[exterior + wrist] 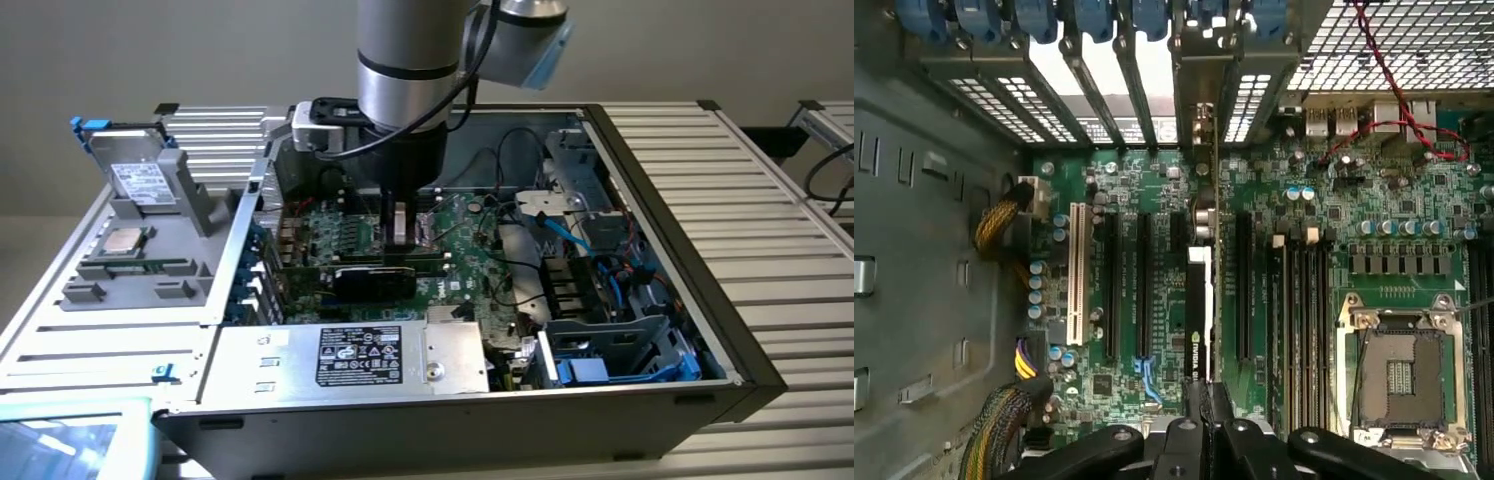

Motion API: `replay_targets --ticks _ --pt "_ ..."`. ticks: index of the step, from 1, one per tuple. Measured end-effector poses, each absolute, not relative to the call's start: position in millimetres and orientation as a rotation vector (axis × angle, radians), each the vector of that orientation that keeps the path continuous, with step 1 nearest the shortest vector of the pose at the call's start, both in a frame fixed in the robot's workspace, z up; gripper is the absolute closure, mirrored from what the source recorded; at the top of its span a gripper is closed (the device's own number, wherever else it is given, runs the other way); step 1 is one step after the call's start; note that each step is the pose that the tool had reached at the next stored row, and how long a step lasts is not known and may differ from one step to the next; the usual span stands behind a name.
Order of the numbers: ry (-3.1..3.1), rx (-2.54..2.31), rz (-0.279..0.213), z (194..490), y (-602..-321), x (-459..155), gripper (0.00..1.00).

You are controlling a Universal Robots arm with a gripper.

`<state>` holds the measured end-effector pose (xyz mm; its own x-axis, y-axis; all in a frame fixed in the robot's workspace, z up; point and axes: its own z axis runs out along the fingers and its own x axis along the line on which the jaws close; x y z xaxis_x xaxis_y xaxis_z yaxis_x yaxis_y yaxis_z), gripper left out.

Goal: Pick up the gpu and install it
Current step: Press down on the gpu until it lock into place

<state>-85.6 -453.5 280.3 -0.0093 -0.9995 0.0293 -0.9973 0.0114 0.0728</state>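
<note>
Install step in hand: gripper [1199, 425] is holding gpu [1199, 310] edge-on over motherboard [1334, 290], fingers pressed together, pinching card's top edge at lower centre of wrist view. In exterior view, gripper [400, 235] is reaching down into open computer case [667, 150] at frame centre; gpu [374, 281] is sitting just below it, black block facing camera. Card's metal end is pointing toward rear slot covers [1154, 80], upper centre. Whether card's edge is already in black expansion slot: cannot tell. Judgement: seating calls for card square to slot, straight downward press, bracket lined up with rear opening.
</note>
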Motion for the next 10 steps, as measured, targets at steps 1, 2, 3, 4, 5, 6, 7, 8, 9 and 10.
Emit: replay_targets --ticks 1,2,3,4,5,6,7,8,9,10 --pt "-2.181 2.159 -0.048 280.3 -453.5 -85.6 0.88" --pt "-2.182 2.159 -0.048 280.2 -453.5 -85.6 0.88" --pt "-2.182 2.159 -0.048 279.8 -452.5 -85.6 0.88" --pt "-2.182 2.159 -0.048 279.0 -450.8 -85.7 0.88" --pt "-2.182 2.159 -0.048 278.5 -449.5 -85.8 0.88" --pt "-2.182 2.159 -0.048 277.9 -448.2 -85.9 0.88" --pt "-2.182 2.159 -0.048 277.6 -447.8 -86.0 0.88" --pt "-2.182 2.159 -0.048 277.6 -447.8 -86.2 0.88" --pt "-2.181 2.159 -0.048 277.5 -447.8 -86.4 0.88" --pt "-2.182 2.159 -0.048 276.9 -447.7 -86.6 0.88"
